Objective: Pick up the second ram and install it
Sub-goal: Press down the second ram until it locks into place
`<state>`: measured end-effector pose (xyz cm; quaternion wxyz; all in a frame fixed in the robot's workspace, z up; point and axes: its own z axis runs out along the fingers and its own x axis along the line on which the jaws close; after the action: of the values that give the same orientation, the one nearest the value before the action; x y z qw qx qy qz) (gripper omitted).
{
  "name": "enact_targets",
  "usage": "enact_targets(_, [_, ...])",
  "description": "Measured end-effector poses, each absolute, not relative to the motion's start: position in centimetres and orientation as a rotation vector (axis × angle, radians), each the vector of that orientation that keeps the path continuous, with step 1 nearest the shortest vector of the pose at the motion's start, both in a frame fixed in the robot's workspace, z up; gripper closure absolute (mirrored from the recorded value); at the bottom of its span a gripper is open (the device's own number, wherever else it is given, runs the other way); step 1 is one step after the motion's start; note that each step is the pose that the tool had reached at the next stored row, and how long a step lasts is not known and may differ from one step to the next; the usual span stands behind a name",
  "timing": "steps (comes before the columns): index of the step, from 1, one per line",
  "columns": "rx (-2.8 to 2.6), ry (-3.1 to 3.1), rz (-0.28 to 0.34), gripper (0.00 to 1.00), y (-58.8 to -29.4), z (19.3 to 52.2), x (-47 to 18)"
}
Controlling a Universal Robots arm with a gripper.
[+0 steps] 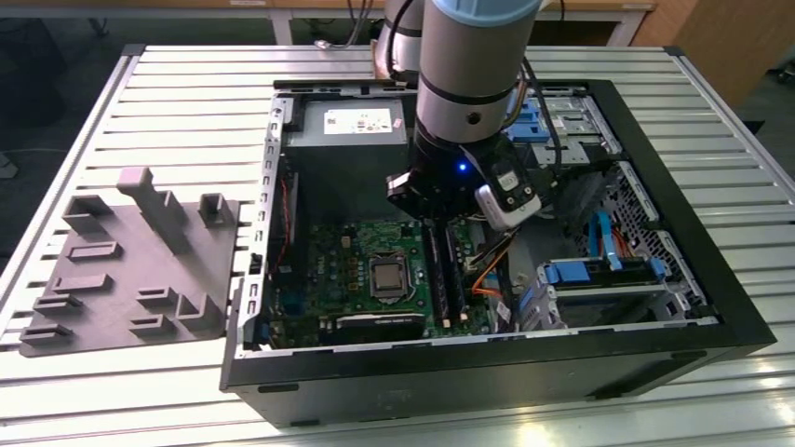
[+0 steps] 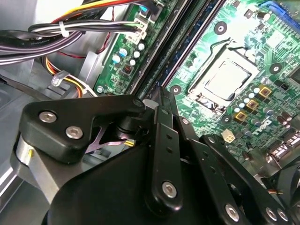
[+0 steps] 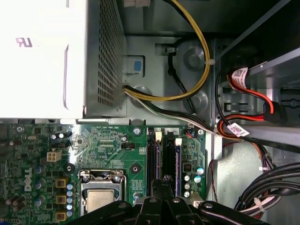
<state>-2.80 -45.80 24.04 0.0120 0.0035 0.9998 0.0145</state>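
Over motherboard [image 3: 103,145] slots: one pincer [image 3: 161,187]; two ram [image 3: 178,159] seated.

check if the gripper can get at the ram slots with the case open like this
Probably yes. The gripper hangs just above the ram slots, the case side is open, and the yellow cable runs clear of them.

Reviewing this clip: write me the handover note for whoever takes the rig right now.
Gripper: low inside the open PC case, tip just above the motherboard's memory slots; grip state cannot be told.
Second ram: blue-edged boards stand in the slots; which one is the second cannot be told.
Done: the arm is at the slots.
Left: full seating is not confirmed in these views.
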Motion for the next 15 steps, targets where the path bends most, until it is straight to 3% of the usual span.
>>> enact_targets(15, [0.012,3.117,0.045,0.89,-45.0,23.88,-2.79])
